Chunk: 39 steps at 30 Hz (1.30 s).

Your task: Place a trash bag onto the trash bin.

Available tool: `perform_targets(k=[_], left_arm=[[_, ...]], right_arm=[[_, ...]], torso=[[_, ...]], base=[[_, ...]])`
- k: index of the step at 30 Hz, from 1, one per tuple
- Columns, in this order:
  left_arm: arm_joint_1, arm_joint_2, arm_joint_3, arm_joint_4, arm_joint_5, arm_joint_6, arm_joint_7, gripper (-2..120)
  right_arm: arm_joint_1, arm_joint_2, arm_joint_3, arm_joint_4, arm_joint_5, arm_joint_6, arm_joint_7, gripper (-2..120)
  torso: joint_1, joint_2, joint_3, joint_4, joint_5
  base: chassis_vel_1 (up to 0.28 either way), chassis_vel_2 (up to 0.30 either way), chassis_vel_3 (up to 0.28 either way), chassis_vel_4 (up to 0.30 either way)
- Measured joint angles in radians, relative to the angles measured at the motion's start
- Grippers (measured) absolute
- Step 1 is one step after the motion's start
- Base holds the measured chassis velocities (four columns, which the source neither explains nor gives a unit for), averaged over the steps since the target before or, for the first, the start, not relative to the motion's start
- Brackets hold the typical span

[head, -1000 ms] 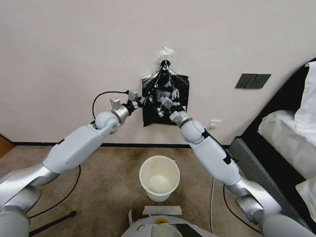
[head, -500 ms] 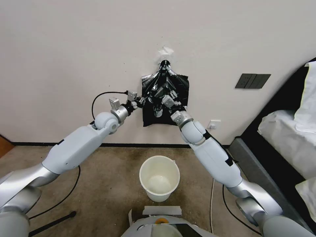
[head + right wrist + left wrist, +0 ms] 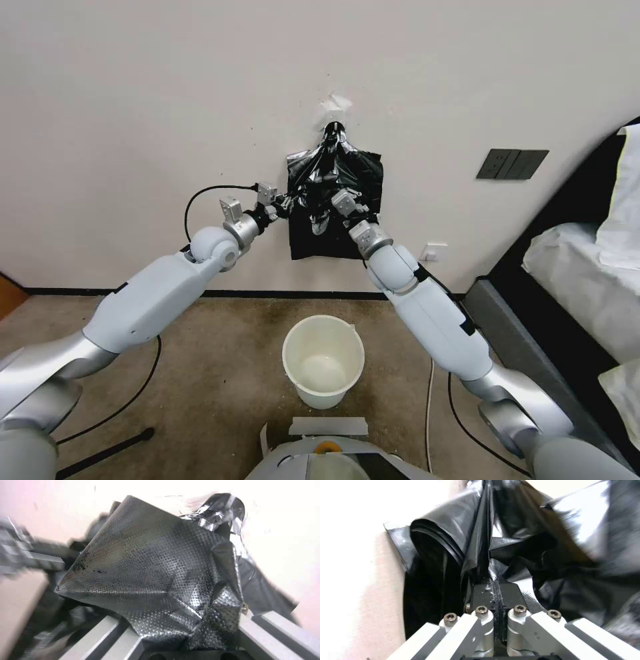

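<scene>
A flat bundle of black bags (image 3: 347, 175) hangs from a taped hook on the wall. My left gripper (image 3: 285, 202) is at its left edge, and the left wrist view shows that gripper (image 3: 494, 585) shut on a thin fold of the trash bag (image 3: 480, 550). My right gripper (image 3: 331, 208) is pressed into the bundle's middle. In the right wrist view a dimpled sheet of the trash bag (image 3: 160, 580) is drawn out from the wall and bunched into its jaws, hiding the fingertips. The cream-white trash bin (image 3: 323, 397) stands empty on the floor below, between both arms.
A bed (image 3: 587, 280) with a dark frame lies at the right, close to my right arm. A dark switch panel (image 3: 512, 164) and a white outlet (image 3: 433, 252) are on the wall. Cables (image 3: 133, 400) trail over the brown carpet at the left.
My right gripper has climbed a little up the bundle and closer to the wall. The left gripper has kept its hold and barely shifted.
</scene>
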Motion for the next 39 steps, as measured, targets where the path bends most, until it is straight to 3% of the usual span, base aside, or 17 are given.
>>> perform_targets(k=[4, 7, 8, 11, 15, 18, 23, 26, 30, 39], left_arm=[[0.103, 0.016, -0.086, -0.078, -0.002, 0.011, -0.017, 0], [0.307, 0.027, -0.233, -0.228, -0.019, 0.033, -0.036, 0], [0.307, 0.027, -0.233, -0.228, -0.019, 0.033, -0.036, 0], [0.477, 0.014, -0.359, -0.345, -0.026, 0.041, -0.047, 0], [0.548, 0.005, -0.427, -0.412, -0.04, 0.041, -0.059, 0], [0.697, -0.004, -0.555, -0.557, -0.114, 0.045, -0.109, 0], [0.84, -0.027, -0.661, -0.662, -0.177, 0.058, -0.146, 0], [0.958, -0.077, -0.757, -0.789, -0.3, 0.099, -0.235, 0], [1.025, -0.124, -0.781, -0.832, -0.32, 0.124, -0.291, 0], [1.158, -0.215, -0.744, -0.839, -0.217, 0.132, -0.308, 0]], right_arm=[[-0.082, -0.029, 0.032, 0.067, 0.083, -0.035, 0.03, 0], [-0.18, -0.074, 0.08, 0.148, 0.135, -0.046, 0.041, 0], [-0.18, -0.074, 0.08, 0.148, 0.135, -0.046, 0.041, 0], [-0.24, -0.098, 0.119, 0.216, 0.166, -0.048, 0.057, 0], [-0.268, -0.1, 0.143, 0.267, 0.206, -0.048, 0.095, 0], [-0.395, -0.106, 0.21, 0.404, 0.283, -0.045, 0.176, 0], [-0.538, -0.124, 0.28, 0.507, 0.311, -0.048, 0.184, 0], [-0.666, -0.149, 0.353, 0.538, 0.315, -0.06, 0.176, 0], [-0.775, -0.152, 0.393, 0.538, 0.289, -0.067, 0.153, 0], [-0.97, -0.136, 0.397, 0.533, 0.161, -0.029, 0.088, 0]], torso=[[0.0, 0.0, 0.0, 0.0002, 0.0001], [0.0, 0.0, 0.0, -0.0004, 0.0001], [0.0, 0.0, 0.0, -0.0004, 0.0001], [0.0, 0.0, 0.0, 0.0003, 0.0], [0.0, 0.0, 0.0, 0.0003, 0.0], [0.0, 0.0, 0.0, 0.0001, 0.0002], [0.0, 0.0, 0.0, -0.0001, 0.0001], [0.0, 0.0, 0.0, 0.0003, 0.0004], [0.0, 0.0, 0.0, -0.0001, 0.0003], [0.0, 0.0, 0.0, -0.0001, 0.0001]], base=[[0.0, 0.0, 0.0, 0.0], [0.0, 0.0, 0.0, 0.0], [0.0, 0.0, 0.0, 0.0], [0.0, 0.0, 0.0, 0.0], [0.0, 0.0, 0.0, 0.0], [0.0, 0.0, 0.0, 0.0], [0.0, 0.0, 0.0, 0.0], [0.0, 0.0, 0.0, 0.0], [0.0, 0.0, 0.0, 0.0], [0.0, 0.0, 0.0, 0.0]])
